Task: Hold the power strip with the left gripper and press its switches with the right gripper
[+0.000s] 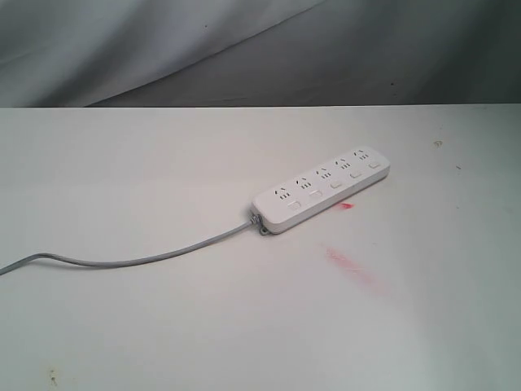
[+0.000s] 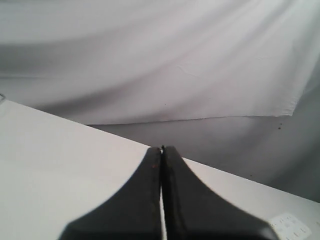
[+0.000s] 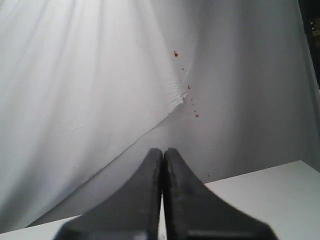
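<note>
The white power strip [image 1: 321, 188] lies at an angle on the white table, right of centre, with its grey cord [image 1: 130, 261] running off to the left edge. Its switches [image 1: 334, 184] form a row of small white buttons along the near side. Neither arm shows in the exterior view. In the left wrist view my left gripper [image 2: 162, 150] is shut with nothing in it, held above the table; one end of the power strip [image 2: 291, 226] peeks in at a corner. My right gripper [image 3: 163, 151] is also shut and empty, facing the backdrop.
A grey cloth backdrop [image 1: 260, 49] hangs behind the table's far edge. A red smear [image 1: 350, 265] marks the tabletop in front of the strip, and a small red spot [image 1: 347, 206] lies beside it.
</note>
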Tool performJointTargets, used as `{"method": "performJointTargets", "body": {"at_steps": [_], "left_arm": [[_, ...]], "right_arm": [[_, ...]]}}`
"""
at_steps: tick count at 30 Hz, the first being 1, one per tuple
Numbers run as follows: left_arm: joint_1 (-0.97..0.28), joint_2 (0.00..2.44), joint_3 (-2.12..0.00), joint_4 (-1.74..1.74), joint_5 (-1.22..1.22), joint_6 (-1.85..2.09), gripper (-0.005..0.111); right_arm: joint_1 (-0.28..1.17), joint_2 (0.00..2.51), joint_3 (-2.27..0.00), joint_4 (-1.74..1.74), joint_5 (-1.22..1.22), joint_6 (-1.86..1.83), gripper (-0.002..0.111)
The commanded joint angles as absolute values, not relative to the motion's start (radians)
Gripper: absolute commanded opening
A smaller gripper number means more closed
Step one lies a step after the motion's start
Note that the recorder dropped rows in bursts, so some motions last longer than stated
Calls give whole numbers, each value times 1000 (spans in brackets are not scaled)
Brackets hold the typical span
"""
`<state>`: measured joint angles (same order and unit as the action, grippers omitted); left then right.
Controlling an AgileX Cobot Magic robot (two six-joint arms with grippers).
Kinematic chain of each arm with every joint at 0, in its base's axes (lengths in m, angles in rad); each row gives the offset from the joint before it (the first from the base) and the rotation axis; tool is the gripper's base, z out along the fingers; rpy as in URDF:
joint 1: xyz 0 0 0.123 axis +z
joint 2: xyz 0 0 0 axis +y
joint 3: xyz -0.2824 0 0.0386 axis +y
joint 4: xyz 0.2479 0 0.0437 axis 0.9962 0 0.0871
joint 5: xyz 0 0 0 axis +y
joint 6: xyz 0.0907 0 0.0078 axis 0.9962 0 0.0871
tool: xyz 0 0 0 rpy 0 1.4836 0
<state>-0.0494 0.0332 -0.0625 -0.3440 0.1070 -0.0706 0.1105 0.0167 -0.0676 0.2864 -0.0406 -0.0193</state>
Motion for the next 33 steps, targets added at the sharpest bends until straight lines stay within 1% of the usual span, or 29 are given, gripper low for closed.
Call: {"method": "performJointTargets", "body": {"at_steps": [1, 7, 12, 16, 19, 25, 30, 33], "left_arm": [[-50, 179, -152, -389, 140, -78, 0], [-59, 449, -370, -394, 223, -78, 0], [-117, 622, -597, -462, 392, -65, 0], [-139, 749, -752, -492, 439, -7, 0], [-139, 830, -854, -575, 480, 113, 0], [-139, 974, -972, -767, 553, 406, 0], [-139, 1159, -1073, -791, 650, 431, 0], [-142, 1254, -1113, -791, 662, 443, 0]], "right_arm": [[113, 134, -150, 333, -25, -18, 0], [190, 333, -332, 348, 38, -37, 0], [241, 437, -472, 267, 74, -48, 0], [248, 504, -563, 243, 79, -48, 0], [248, 575, -648, 243, 97, -48, 0], [248, 777, -786, 243, 201, -48, 0], [248, 981, -890, 243, 219, -48, 0], [248, 1088, -960, 243, 239, -48, 0]]}}
